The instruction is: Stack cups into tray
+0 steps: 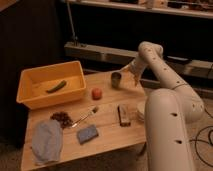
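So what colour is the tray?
Yellow tray, best in camera view; the gripper is at the dark cup.

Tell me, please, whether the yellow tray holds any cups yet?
No cups in it: the tray holds only a green vegetable. The dark cup is at the tool, by the table's far edge.

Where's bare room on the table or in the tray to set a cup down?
Tray floor either side of the green vegetable; table between red fruit and brown block; front edge right of blue sponge. Crowded: cloth, dark pile, brush front-left. Tool at dark cup, back edge.
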Robot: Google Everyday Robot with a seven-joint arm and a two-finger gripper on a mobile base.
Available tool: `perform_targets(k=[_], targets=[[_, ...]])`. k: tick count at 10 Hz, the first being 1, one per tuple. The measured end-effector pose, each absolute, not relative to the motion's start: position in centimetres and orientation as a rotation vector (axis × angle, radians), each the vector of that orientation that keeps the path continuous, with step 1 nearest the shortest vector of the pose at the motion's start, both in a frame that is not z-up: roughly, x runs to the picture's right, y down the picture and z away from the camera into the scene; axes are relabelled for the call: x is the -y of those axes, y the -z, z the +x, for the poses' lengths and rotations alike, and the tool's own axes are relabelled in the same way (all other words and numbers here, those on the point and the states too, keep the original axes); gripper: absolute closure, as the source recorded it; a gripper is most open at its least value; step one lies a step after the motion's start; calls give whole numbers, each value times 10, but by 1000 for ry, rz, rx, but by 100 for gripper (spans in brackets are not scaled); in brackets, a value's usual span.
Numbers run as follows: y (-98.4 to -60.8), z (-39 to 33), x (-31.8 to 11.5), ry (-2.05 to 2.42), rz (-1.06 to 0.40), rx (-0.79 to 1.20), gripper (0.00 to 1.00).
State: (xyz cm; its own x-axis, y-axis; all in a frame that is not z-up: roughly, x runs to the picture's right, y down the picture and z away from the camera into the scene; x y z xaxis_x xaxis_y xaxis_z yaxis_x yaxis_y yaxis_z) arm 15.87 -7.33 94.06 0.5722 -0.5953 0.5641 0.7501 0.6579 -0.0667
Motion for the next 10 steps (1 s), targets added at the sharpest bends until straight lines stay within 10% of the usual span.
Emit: perform_targets(k=[10], targets=[[-959, 115, 67, 750, -242, 598, 20]])
